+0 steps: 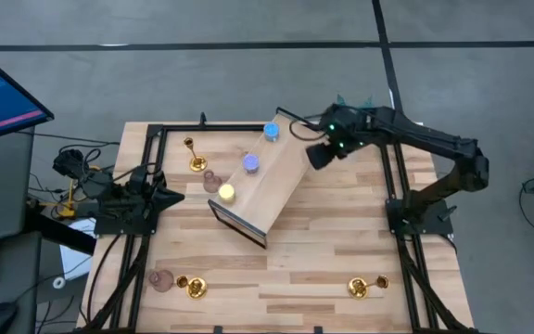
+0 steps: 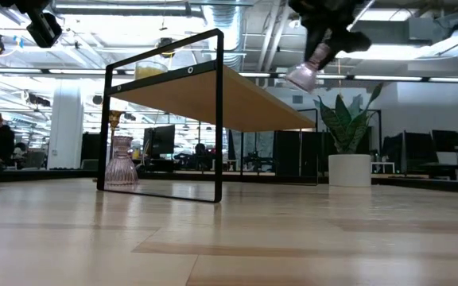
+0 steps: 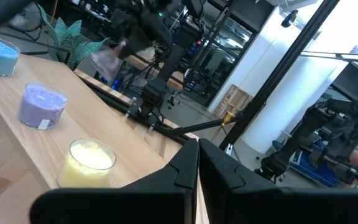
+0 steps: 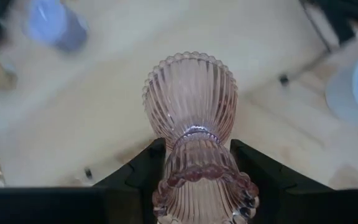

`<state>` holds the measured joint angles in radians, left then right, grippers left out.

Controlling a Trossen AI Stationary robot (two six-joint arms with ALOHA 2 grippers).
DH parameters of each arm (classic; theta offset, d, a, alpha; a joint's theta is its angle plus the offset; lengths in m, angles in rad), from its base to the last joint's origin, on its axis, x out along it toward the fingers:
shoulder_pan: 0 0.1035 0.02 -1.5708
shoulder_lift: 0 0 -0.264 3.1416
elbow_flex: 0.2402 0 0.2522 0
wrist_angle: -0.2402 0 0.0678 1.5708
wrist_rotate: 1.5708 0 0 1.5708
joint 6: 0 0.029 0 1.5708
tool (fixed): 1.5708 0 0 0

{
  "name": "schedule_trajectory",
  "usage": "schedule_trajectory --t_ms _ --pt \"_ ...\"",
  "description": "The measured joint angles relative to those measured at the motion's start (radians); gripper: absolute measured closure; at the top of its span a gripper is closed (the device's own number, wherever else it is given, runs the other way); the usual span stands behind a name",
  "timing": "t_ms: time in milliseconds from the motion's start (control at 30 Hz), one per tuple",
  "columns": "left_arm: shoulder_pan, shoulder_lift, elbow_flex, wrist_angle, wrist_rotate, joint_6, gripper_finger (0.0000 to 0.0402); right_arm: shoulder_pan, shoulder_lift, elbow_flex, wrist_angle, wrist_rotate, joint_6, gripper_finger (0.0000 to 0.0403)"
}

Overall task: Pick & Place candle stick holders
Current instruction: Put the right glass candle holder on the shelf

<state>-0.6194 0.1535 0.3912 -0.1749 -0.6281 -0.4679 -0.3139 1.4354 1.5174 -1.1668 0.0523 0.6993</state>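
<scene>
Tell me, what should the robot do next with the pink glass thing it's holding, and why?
Probably lower it onto the wooden shelf. The right pincer grips the pink holder in the air above the shelf's far end, and the blue, violet and yellow holders already stand in a row there, with bare wood beside them.

Count of holders on the table

Three gold holders (image 1: 193, 156), three pink holders (image 4: 194, 124), one of them lifted, one blue (image 1: 271, 133), one violet (image 1: 250, 164), one yellow (image 1: 226, 193).
</scene>
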Motion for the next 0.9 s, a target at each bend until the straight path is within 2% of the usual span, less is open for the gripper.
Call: schedule_trajectory --t_ms 133,300,667,900 --pt "0.0 0.0 0.0 0.0 0.0 0.0 0.0389 -0.034 0.054 0.053 0.027 -0.003 -0.03 0.0252" --pt "0.0 0.0 0.0 0.0 0.0 0.0 0.0389 -0.059 0.172 0.187 0.009 -0.025 -0.097 0.0252" --pt "0.0 0.0 0.0 0.002 0.0 0.0 0.0389 -0.117 0.44 0.555 -0.243 0.022 -0.19 0.0252" --pt "0.0 0.0 0.0 0.004 0.0 0.0 0.0389 -0.134 0.557 0.662 -0.317 0.027 -0.229 0.0252"
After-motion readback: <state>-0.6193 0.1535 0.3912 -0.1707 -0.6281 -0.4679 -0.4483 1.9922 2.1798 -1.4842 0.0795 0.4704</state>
